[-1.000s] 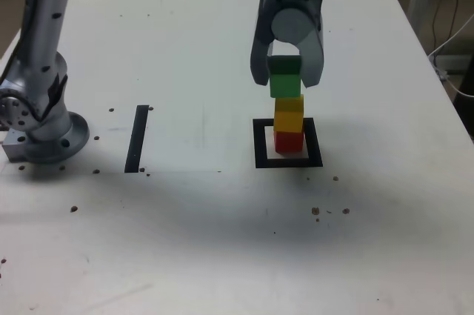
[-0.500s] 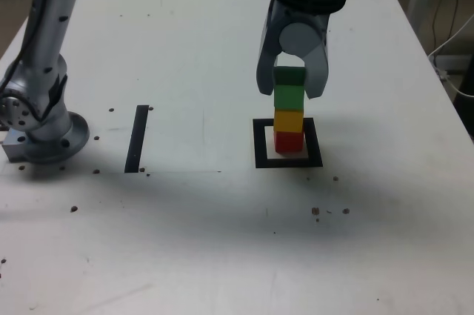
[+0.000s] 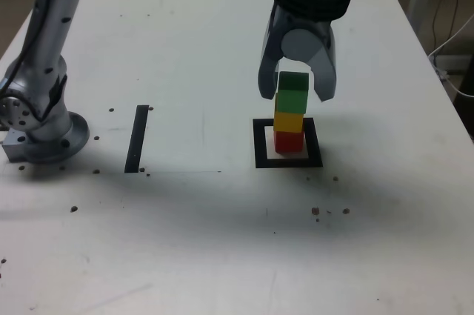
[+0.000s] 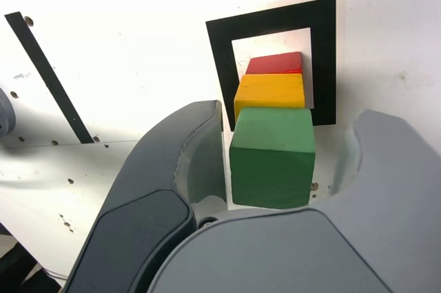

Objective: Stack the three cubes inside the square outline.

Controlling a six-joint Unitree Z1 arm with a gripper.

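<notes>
Counter [image 3: 207,241] first, because it is the biggest thing: white, with small dark specks, and it carries all the rest. Our arm [image 3: 41,55] stands on its base near the edge at the exterior view's left and reaches over to the other side. A thin black strip [image 3: 136,138] lies flat near the base; it is not part of our job.

Nearer the edge at the exterior view's right lies the square outline [image 3: 260,144], a thick black frame with a pale middle. We see the three cubes standing inside it in one tower. The red cube [image 3: 289,141] is at the bottom, on the pale middle. The yellow cube [image 3: 289,121] sits on the red one. The green cube [image 3: 292,92] sits on top. We think they are piled this way because the job asks for one stack inside the frame, and it looks done.

Our gripper [image 3: 296,91] hangs over the tower with the jaws spread wide, one on each side of the green cube. In the wrist view we see gaps beside the green cube [image 4: 272,157], so the jaws hold nothing and seem to touch nothing.
</notes>
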